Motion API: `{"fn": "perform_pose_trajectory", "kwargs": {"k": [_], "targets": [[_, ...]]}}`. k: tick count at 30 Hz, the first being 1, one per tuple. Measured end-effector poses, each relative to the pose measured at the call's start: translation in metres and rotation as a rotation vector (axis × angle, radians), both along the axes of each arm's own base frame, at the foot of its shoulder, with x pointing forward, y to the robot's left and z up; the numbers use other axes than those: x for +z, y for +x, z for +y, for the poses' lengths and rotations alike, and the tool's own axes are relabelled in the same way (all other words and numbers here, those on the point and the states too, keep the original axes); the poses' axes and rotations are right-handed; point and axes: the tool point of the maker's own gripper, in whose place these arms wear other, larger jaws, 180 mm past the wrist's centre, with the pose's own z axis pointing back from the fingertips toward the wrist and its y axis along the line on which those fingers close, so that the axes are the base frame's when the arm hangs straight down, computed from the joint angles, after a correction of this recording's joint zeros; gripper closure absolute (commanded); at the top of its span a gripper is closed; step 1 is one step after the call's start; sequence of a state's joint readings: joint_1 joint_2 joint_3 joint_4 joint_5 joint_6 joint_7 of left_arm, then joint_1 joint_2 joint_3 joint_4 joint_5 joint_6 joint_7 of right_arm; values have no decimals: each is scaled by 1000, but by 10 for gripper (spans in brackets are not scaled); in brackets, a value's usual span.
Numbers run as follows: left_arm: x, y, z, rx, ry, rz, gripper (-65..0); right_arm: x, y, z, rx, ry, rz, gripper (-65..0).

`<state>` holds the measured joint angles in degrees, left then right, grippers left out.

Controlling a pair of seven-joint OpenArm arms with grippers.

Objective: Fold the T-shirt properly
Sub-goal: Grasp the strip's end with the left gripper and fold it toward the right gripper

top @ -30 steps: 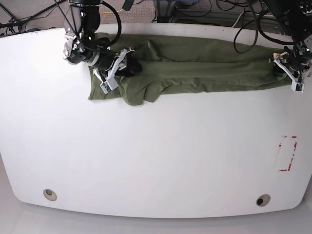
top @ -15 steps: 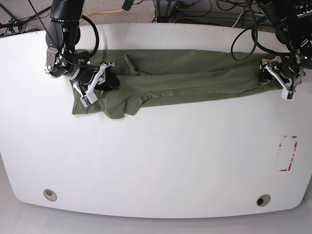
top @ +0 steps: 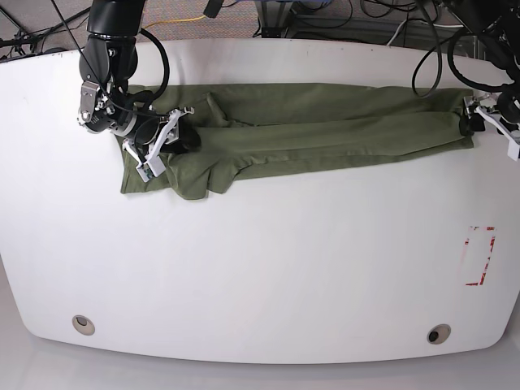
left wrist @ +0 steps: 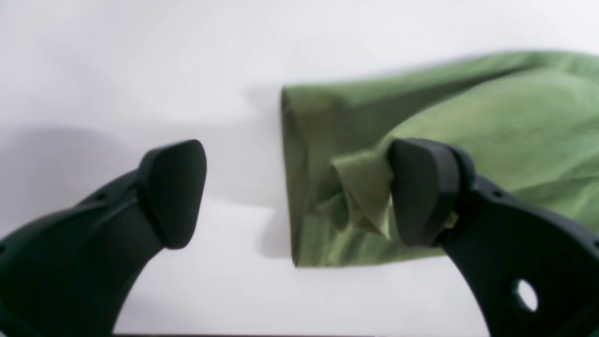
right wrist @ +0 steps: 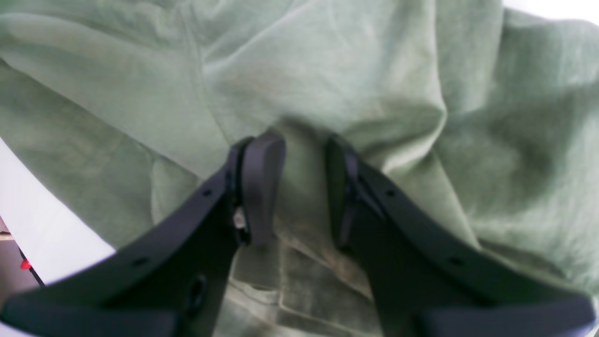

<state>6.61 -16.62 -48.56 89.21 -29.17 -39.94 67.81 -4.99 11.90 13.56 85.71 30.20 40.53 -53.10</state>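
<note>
Olive T-shirt (top: 325, 122) pinched in right claw (right wrist: 304, 187); left claw (left wrist: 299, 192) spread wide, one finger touching hem.

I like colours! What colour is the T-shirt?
Plain olive green T-shirt, clearest in the base view.

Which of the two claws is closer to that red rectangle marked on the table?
Left. The left gripper sits at the T-shirt's end above the red rectangle; the right gripper is across the table.

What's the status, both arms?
Left gripper open at shirt edge. Right gripper pinching a fold. Shirt lies in a long band. Nothing in the way.
</note>
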Motion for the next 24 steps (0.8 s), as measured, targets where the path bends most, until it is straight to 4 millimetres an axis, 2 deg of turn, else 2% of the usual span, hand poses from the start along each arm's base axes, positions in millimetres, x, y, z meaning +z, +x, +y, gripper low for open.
{"fn": "perform_pose_trajectory", "kwargs": {"k": [5,14,15,16,19,20,21,22,24], "targets": [[-20,-7,-2,15,-58,33,-581,0,0,0,0,2,-1,-189],[-37,2,-23,-36,-113,39,-569,1,0,1,1,-1,-5,-189],[-38,3,-25,-41,-116,38,-539,1,0,1,2,-1,-4,-189],[-38,4,-27,-56,-112,45,-474,1,0,1,2,-1,-4,-189],[-39,8,-33,-83,-110,54,-251,1,-1,1,0,5,-3,-189],[-40,8,-35,-85,-114,54,-135,1,-3,2,-4,13,0,-189],[-42,8,-38,-86,-123,54,-67,2,-3,3,-11,27,1,-189],[-43,7,-40,-86,-132,54,-25,2,-4,4,-13,40,1,-189],[-44,6,-42,-89,-135,59,-18,3,-6,4,-16,57,3,-189]]}}
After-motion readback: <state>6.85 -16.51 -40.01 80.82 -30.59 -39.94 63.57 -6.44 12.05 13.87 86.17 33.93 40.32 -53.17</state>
